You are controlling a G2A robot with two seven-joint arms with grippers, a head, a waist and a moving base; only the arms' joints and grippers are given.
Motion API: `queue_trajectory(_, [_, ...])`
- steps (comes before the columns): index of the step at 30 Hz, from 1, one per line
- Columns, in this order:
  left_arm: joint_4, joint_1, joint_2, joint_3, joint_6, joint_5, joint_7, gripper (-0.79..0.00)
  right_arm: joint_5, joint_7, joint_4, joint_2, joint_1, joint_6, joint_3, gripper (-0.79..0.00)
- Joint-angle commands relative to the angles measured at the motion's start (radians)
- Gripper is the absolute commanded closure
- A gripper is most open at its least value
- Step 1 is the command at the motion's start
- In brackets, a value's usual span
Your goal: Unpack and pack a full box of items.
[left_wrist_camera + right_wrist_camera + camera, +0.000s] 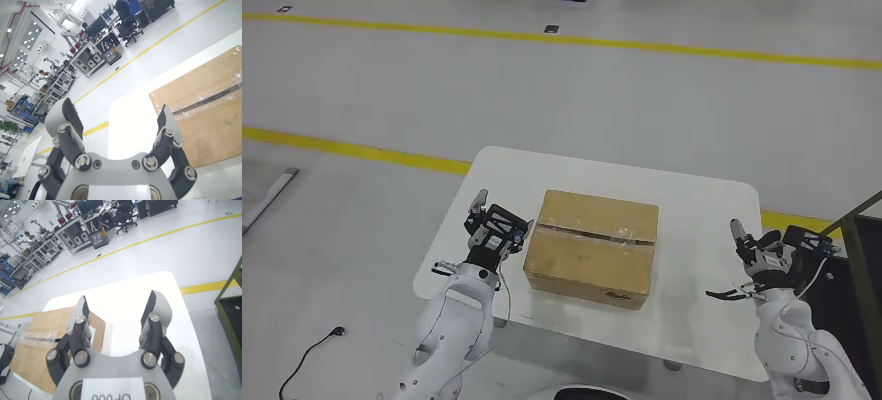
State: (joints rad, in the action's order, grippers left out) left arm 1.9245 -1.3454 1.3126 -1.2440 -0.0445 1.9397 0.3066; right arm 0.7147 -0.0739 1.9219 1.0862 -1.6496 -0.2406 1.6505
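We found the left gripper (115, 106) released, its ribbed fingers (72, 115) spread wide with nothing between them. It hung just beside the left end of the box (592, 245), near the far corner, and we could not tell whether it touched the cardboard. The right gripper (117, 295) was likewise spread and empty, well apart from the box's right end and high over the table (702, 260) near its edge. The box, of brown cardboard, sat flat on the white table between the two grippers, much nearer the left one. Its top flaps were down, clear tape (37, 335) ran along the seam, and a dark slit showed between the flaps. Beyond the box's far side, yellow floor lines (572, 40) crossed the grey floor. Past its right end, off the table, stood a green metal frame (229, 291).
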Motion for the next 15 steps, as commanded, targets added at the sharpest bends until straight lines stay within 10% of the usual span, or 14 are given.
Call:
queue_trajectory(1, [0.0,0.0,0.0,0.0,0.0,0.0,0.0,-0.784,0.0,0.0,0.0,0.0,0.0,0.0,0.0,-0.692])
queue_trajectory(15, [0.0,0.0,0.0,0.0,0.0,0.0,0.0,-0.785,0.0,0.0,0.0,0.0,0.0,0.0,0.0,-0.785])
